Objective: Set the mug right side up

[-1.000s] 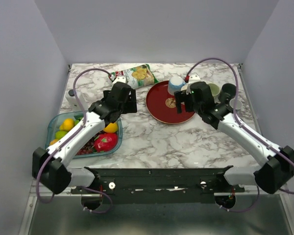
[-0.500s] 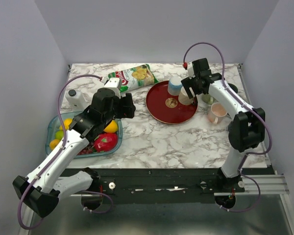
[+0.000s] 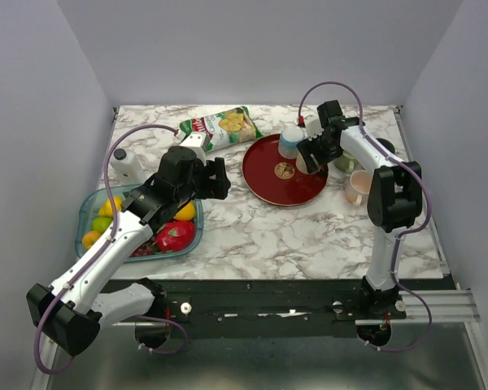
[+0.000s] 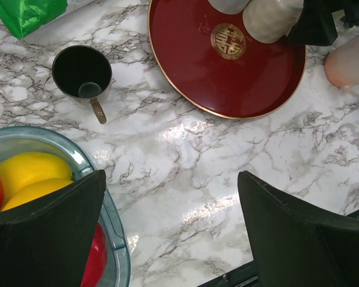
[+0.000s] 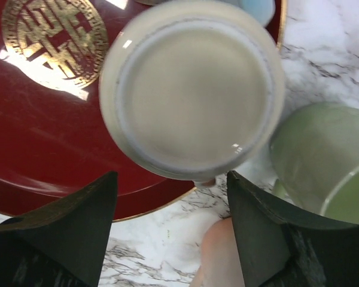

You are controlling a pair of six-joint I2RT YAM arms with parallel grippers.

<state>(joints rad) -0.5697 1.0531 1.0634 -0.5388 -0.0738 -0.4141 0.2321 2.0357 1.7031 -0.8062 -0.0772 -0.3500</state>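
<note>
A cream mug (image 5: 191, 89) stands upside down, base up, at the right edge of the red plate (image 5: 36, 149). It also shows in the left wrist view (image 4: 272, 18). My right gripper (image 5: 170, 233) is closing and is down at the mug, with one finger on each side and neither touching it. In the top view the right gripper (image 3: 309, 154) covers most of the mug. My left gripper (image 3: 215, 183) is open and empty above bare marble, left of the plate (image 3: 276, 183).
A light blue cup (image 3: 291, 140) stands at the plate's back edge. A green mug (image 5: 323, 167) and a pink mug (image 3: 359, 187) are right of the plate. A black measuring cup (image 4: 82, 70), a chip bag (image 3: 224, 126), a white bottle (image 3: 128, 165) and a fruit container (image 3: 93, 203) are on the left.
My right arm lowered its closing gripper to the cream mug. My left arm pulled back from the chip bag and moved slightly right.
</note>
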